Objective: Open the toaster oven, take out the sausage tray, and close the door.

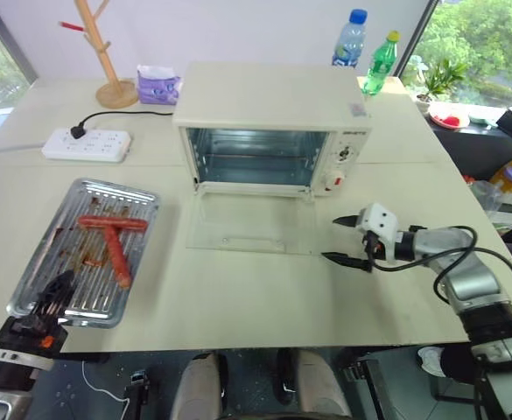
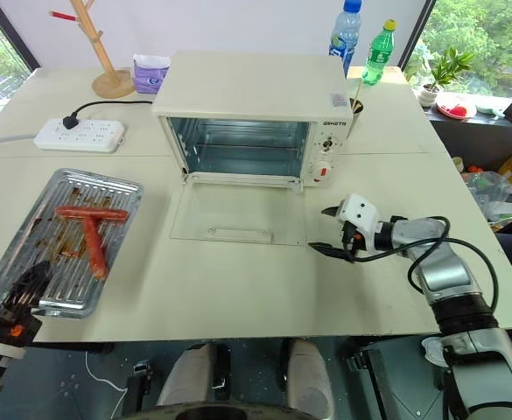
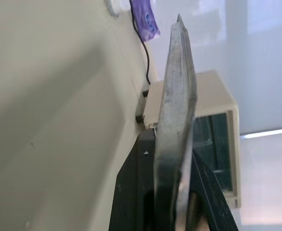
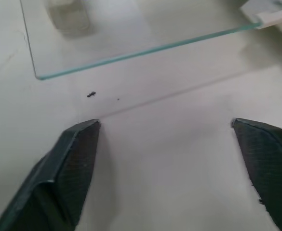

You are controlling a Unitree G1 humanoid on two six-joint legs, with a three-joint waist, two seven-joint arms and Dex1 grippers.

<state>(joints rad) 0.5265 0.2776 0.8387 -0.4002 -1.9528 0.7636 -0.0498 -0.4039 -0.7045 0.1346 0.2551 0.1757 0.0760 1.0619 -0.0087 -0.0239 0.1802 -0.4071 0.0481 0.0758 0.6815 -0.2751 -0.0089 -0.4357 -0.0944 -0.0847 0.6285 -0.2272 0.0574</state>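
between left fingers (image 1: pixel 52 297): sausage tray (image 1: pixel 89 249) edge.

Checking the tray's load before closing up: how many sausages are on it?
2: one sausage lies across the sausage tray toward its far end, the other sausage runs lengthwise from its middle. None seems hidden.

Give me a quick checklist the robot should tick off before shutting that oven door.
1. Tray out of the oven, held above the table: ok.
2. Oven inside empty: ok.
3. Door lying fully open and flat, nothing on it: ok.
4. Right gripper open beside the door's right edge, not touching it: ok.
5. Left gripper let go of the tray: not ok, it is shut on the tray's near rim.
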